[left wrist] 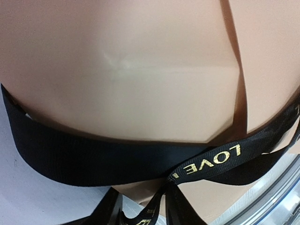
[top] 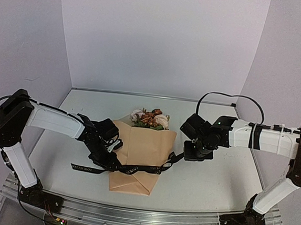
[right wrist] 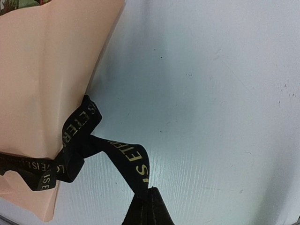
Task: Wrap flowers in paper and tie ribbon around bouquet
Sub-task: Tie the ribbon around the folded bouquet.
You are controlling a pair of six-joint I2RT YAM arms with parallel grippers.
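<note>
The bouquet (top: 140, 156) is laid at the middle of the table (top: 218, 181), with the flowers (top: 151, 118) at its far end above the tan paper (top: 150, 141). The ribbon (top: 135, 169) is stretched across its near part. The ribbon's right end is pinched by the closed fingers of the right gripper (right wrist: 149, 204). The left gripper (left wrist: 145, 213) is set at the bouquet's left edge with a ribbon strand between its fingers. Whether that strand is clamped cannot be told.
</note>
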